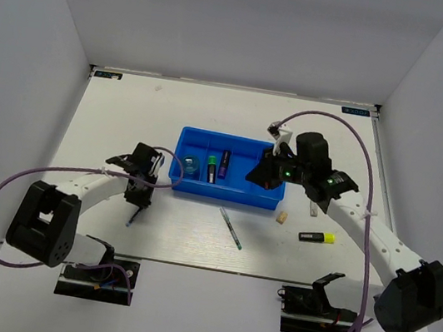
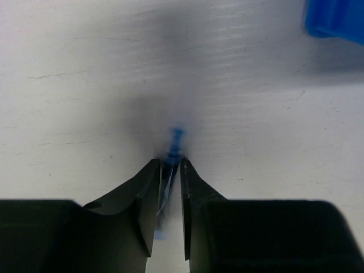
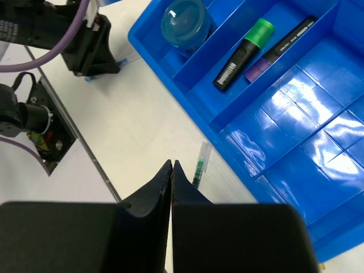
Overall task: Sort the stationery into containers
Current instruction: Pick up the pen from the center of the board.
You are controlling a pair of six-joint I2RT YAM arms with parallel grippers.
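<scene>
The blue tray (image 1: pixel 241 146) (image 3: pixel 273 142) holds a bluish round piece (image 1: pixel 191 165) (image 3: pixel 185 20), a green-black highlighter (image 1: pixel 212 167) (image 3: pixel 243 54) and a purple-black marker (image 1: pixel 224 165) (image 3: pixel 281 48). My left gripper (image 1: pixel 137 200) (image 2: pixel 170 164) is down at the table left of the tray, jaws pinched on the dark blue pen (image 1: pixel 129 220) (image 2: pixel 175 142). My right gripper (image 1: pixel 260 175) (image 3: pixel 172 165) hovers over the tray's right end, shut and empty. On the table in front of the tray lie the thin green pen (image 1: pixel 231 227) (image 3: pixel 199 165), a beige eraser (image 1: pixel 281 218) and a yellow-black highlighter (image 1: pixel 317 237).
White walls close in the table on three sides. The two arm bases and their clamps (image 1: pixel 96 268) sit at the near edge. A purple cable (image 1: pixel 330 120) arcs over the right side. The left arm's gripper (image 3: pixel 91 45) shows in the right wrist view.
</scene>
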